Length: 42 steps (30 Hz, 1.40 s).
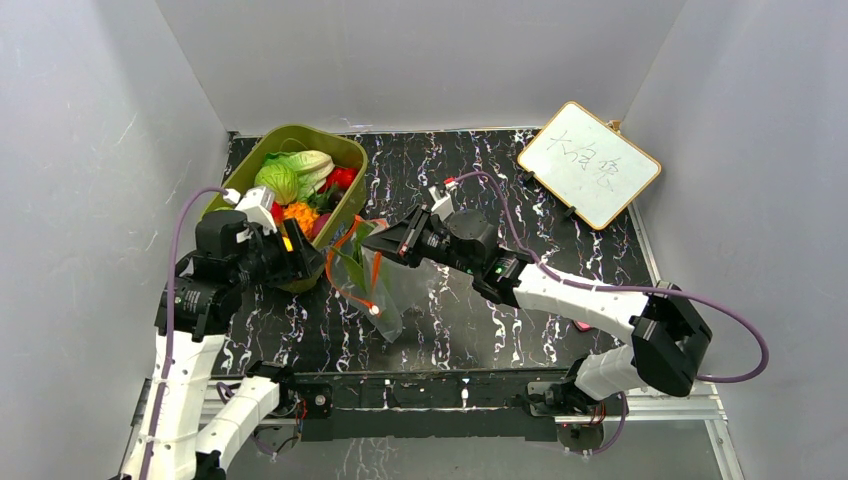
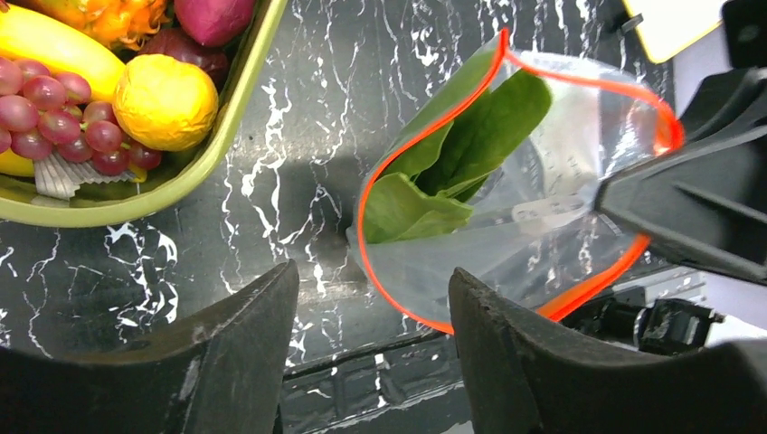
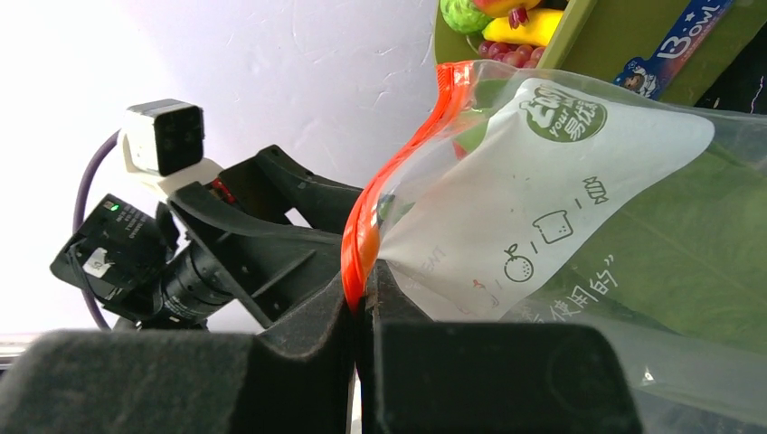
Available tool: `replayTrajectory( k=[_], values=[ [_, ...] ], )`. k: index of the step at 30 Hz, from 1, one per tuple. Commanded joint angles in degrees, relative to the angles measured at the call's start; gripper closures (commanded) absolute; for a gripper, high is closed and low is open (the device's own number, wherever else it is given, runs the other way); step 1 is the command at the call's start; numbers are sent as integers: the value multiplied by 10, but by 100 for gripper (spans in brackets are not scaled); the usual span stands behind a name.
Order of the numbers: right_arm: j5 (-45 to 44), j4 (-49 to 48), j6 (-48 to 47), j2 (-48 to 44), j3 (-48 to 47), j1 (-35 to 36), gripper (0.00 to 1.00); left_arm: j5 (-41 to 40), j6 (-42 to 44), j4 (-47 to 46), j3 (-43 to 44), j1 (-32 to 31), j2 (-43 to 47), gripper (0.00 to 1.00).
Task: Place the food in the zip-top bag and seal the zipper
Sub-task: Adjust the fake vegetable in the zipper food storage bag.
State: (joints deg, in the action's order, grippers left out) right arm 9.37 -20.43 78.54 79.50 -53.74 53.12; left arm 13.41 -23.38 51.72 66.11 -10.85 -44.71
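Two grippers flank the zip-top bag (image 1: 385, 300) at mid-table: the left gripper (image 2: 371, 280) spread and empty, the right gripper (image 3: 362, 287) pinching the zipper (image 3: 395, 172); a long green leaf (image 2: 452, 154) lies inside; other food (image 1: 297, 180) fills the tub (image 1: 350, 152) far left.

**Desk:** The zip-top bag (image 2: 543, 253)?
**Photographer:** Clear, crinkly plastic, glossy; its zipper (image 2: 360, 217) a smooth red-orange strip.
**Desk:** And the surface (image 2: 317, 108)?
**Photographer:** Polished black, marble-veined. The tub (image 2: 238, 95) is smooth olive plastic; the left claw (image 2: 373, 276), matt black.
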Motion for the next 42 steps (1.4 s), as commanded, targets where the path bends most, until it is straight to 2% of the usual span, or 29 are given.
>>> replayTrajectory(
  k=[1, 4, 12, 13, 16, 17, 20, 22, 24, 28, 30, 36, 40, 42],
  values=[
    [-4, -34, -4, -26, -6, -3, 100, 4, 3, 3, -29, -1, 10, 46],
    [-1, -35, -3, -27, -5, -3, 100, 12, -12, -20, -55, -1, 15, 49],
    [3, -40, -4, -22, 1, -3, 100, 83, -41, -159, -166, -1, -12, 48],
    [2, -36, -10, -22, 1, -3, 100, 94, -42, -173, -168, -1, -20, 54],
    [-1, -6, -20, -21, 5, -6, 100, 133, -49, -190, -149, -1, -33, 97],
    [-6, 17, -29, -23, 3, -8, 100, 140, -53, -180, -128, -1, -35, 100],
    [-72, 168, -73, -40, -27, -16, 100, 169, -59, -145, -40, -1, -29, 100],
    [-123, 233, -98, -57, -36, -17, 100, 183, -72, -169, -22, -1, -5, 100],
    [-152, 250, -117, -68, -37, -17, 100, 195, -94, -219, -41, -1, 25, 100],
    [-151, 293, -149, -61, -71, -16, 100, 252, -157, -344, -146, -1, 61, 100],
    [-152, 314, -162, -60, -91, -16, 100, 265, -159, -344, -162, -1, 48, 100],
    [-160, 359, -211, -69, -139, -16, 100, 244, -100, -277, -128, -1, -1, 100],
    [-107, 391, -254, -39, -150, -16, 99, 291, -146, -346, -167, -1, -8, 100],
    [-113, 437, -273, -29, -172, -16, 92, 294, -163, -371, -186, -1, -6, 100]
  ],
)
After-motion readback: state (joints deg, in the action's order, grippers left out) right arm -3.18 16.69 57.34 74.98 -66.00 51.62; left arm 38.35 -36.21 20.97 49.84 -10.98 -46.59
